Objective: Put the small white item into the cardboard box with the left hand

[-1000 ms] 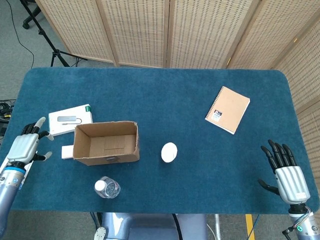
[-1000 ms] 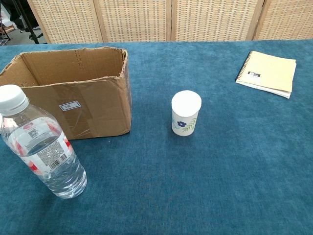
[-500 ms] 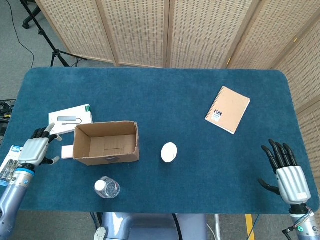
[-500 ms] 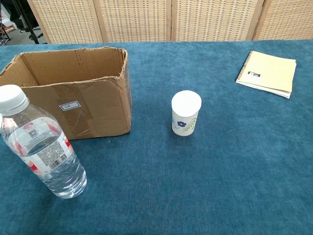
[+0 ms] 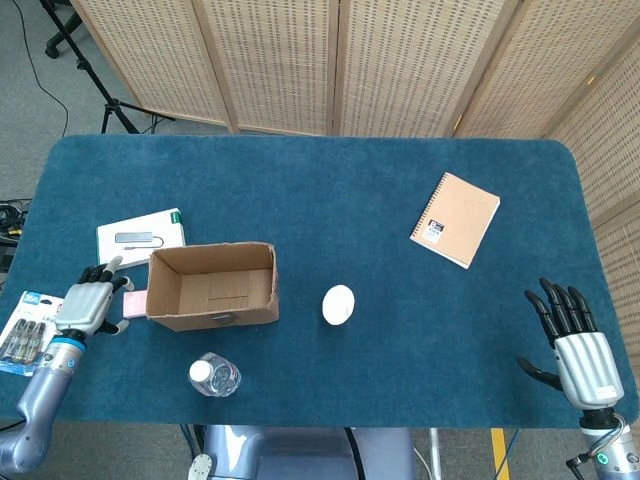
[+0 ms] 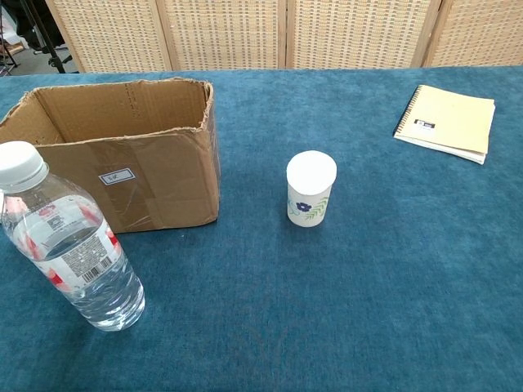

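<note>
A small pale block [image 5: 134, 300] lies on the blue cloth against the left wall of the open cardboard box [image 5: 214, 316], which also fills the chest view's left [image 6: 131, 175]. My left hand [image 5: 88, 305] sits just left of the block with fingers spread and nothing in it; whether its fingertips touch the block I cannot tell. A white paper cup [image 5: 338, 304] stands upright to the right of the box, floral print showing [image 6: 310, 189]. My right hand [image 5: 578, 345] rests open at the near right edge. Neither hand appears in the chest view.
A water bottle [image 5: 214, 377] stands in front of the box, close to the chest camera [image 6: 69, 241]. A white packaged box [image 5: 140, 238] lies behind my left hand, a battery pack [image 5: 25, 330] beside it. A spiral notebook [image 5: 455, 219] lies far right.
My left hand has moved mainly down toward the table, near the small block beside the box, uncovering the battery pack. The right hand stayed put.
</note>
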Robot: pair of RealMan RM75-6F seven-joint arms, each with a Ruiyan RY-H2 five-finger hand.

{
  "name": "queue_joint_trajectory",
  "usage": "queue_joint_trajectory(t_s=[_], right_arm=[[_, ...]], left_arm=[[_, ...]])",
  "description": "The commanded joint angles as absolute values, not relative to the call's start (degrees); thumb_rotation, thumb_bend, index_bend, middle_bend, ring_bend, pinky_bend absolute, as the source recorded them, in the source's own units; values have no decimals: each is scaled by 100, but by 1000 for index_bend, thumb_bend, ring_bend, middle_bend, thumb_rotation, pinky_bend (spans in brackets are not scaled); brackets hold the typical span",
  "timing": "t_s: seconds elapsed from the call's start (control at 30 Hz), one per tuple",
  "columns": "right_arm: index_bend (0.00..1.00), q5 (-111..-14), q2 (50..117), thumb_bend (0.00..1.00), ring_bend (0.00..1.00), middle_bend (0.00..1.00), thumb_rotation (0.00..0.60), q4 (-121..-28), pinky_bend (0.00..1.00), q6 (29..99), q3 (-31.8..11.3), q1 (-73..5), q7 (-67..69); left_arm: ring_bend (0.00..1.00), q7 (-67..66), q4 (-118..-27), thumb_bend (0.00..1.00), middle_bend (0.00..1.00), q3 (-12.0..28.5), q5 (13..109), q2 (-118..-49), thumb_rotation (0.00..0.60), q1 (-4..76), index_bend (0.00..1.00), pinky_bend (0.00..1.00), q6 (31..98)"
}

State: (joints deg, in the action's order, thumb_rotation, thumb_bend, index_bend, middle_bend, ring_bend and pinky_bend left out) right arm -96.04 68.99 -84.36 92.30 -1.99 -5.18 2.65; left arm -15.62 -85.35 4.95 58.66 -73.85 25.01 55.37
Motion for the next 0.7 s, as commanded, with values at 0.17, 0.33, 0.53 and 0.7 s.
queue_joint_trajectory(t_s=[0.17, 0.33, 0.53, 0.7], right_arm=[[79, -9626, 6906, 131, 0, 0, 600, -8431, 0, 9261, -198, -513, 279], [79, -9647, 6921, 131, 0, 0, 600, -8402, 0, 9285, -202, -517, 304], [79, -9671, 6926, 133, 0, 0, 600, -8382, 0, 9326, -203, -511, 331], [79, -9683, 6934, 133, 0, 0, 600, -8357, 0, 9352, -205, -508, 357]], left_arm=[[0, -1734, -8297, 214, 0, 537, 5703, -7689, 600, 2576, 300, 0, 5616], [0, -1875, -8150, 214, 0, 527, 5641, -7850, 600, 2618, 266, 0, 5641], [0, -1959, -7979, 213, 0, 516, 5521, -8081, 600, 2701, 263, 0, 5503], [0, -2056, -7882, 219, 0, 517, 5447, -8227, 600, 2729, 263, 0, 5533]])
